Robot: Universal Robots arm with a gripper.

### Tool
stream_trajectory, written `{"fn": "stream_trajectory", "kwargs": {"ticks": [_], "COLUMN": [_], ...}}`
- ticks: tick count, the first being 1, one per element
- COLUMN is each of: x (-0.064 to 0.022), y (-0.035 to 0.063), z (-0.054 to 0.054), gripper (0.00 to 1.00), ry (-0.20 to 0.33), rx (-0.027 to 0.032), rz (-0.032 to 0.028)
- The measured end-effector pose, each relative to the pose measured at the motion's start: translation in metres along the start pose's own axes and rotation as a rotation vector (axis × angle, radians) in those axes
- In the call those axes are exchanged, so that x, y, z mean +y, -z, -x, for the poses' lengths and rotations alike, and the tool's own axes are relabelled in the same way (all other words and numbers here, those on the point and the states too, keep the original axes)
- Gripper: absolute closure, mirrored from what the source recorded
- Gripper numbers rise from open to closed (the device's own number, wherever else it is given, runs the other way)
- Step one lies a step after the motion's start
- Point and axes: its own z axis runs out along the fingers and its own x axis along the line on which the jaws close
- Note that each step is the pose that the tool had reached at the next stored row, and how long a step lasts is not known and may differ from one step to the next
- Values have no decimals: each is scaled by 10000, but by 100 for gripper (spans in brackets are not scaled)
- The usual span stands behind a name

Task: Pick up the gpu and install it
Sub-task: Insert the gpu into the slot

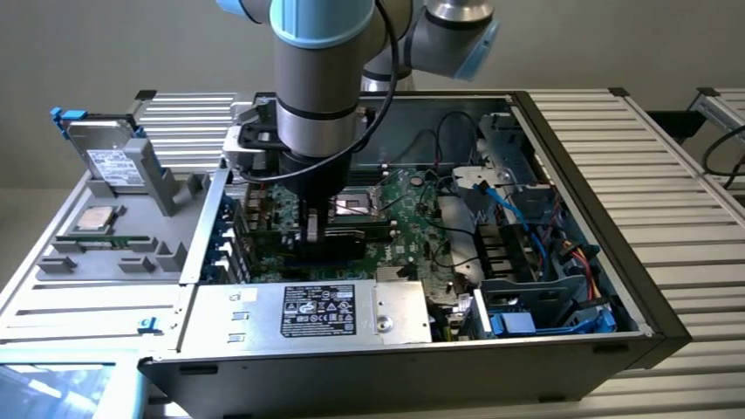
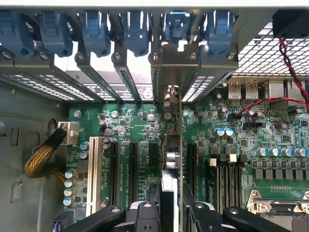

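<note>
My gripper [image 1: 314,237] is low inside the open computer case, over the large green motherboard [image 1: 407,214]. It is shut on the gpu [image 2: 179,145], which the wrist view shows edge-on between the two black fingers [image 2: 145,212]. The thin green card runs in line with the black expansion slots [image 2: 131,164]. Its silver bracket [image 2: 169,60] stands at the case's rear wall, among the blue slot clips [image 2: 136,29]. I cannot tell whether the card's edge sits in a slot. In the exterior view the arm hides most of the card.
A silver hard drive with a white label [image 1: 111,161] and a processor chip [image 1: 96,220] rest on a grey fixture at the exterior view's left. The power supply [image 1: 312,312] fills the case's near side. Blue and black cables [image 1: 512,218] and a drive cage [image 1: 547,297] crowd the right.
</note>
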Motion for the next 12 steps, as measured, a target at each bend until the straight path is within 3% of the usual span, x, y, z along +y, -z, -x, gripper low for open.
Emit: {"fn": "stream_trajectory", "kwargs": {"ticks": [12], "x": [9], "y": [-3], "z": [0], "gripper": [72], "ry": [-4], "rx": [2], "rz": [5]}}
